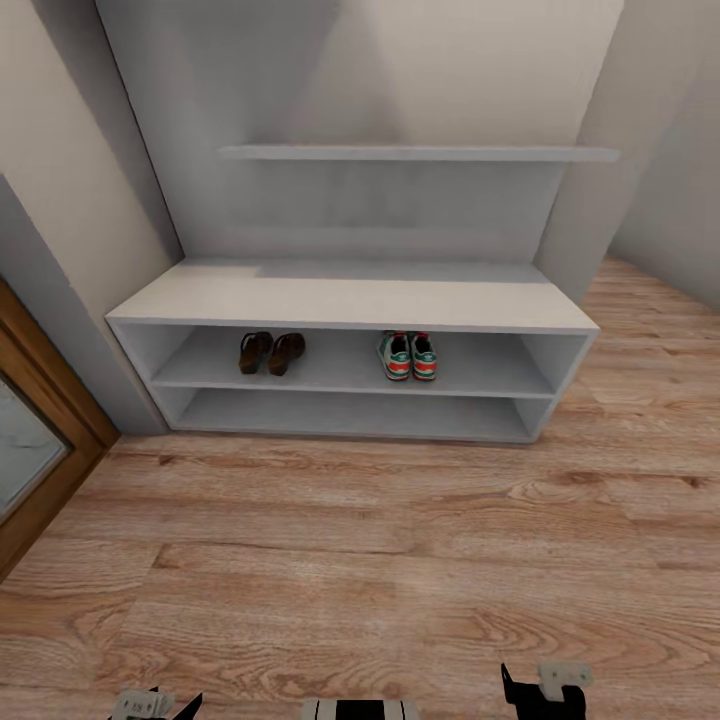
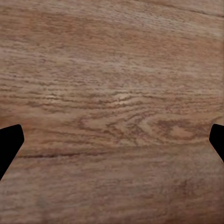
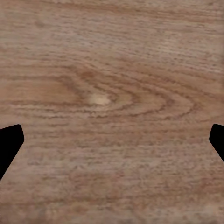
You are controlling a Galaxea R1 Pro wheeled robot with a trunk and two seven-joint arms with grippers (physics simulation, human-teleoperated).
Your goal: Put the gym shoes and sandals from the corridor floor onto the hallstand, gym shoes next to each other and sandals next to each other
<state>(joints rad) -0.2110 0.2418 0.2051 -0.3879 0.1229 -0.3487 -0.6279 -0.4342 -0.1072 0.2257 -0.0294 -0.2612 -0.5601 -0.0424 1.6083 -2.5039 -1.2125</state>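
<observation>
Judging from how things lie, the placing looks complete and the step in hand is a final check, best done by standing back and disturbing nothing.

The corridor floor [image 1: 400, 560] stretches bare in wood-grain planks between the robot and the furniture, with no footwear left on it in the head view. Against the far wall stands the hallstand [image 1: 350, 295], long, low and white, open at the front, with a thin floating shelf [image 1: 420, 153] mounted on the wall well above it. On the upper of its two inner shelves sit both pairs. The two sandals [image 1: 271, 353] are toward the left, dark brown, side by side and touching or nearly so. The two gym shoes [image 1: 407, 356] are near the middle, white with green and red, also snug against each other. The pairs are well apart from one another, and the lower shelf holds nothing.

Both arms hang low at the head view's near edge. The left gripper [image 2: 112, 140] points at plain floor with its dark fingertips spread wide and nothing between them — released. The right gripper [image 3: 112, 140] shows the same, spread and unladen over bare planks.

To finish well, I would keep both arms tucked and away from the rack — any reach toward the shelf risks nudging a shoe out of its pairing or off the front edge.
</observation>
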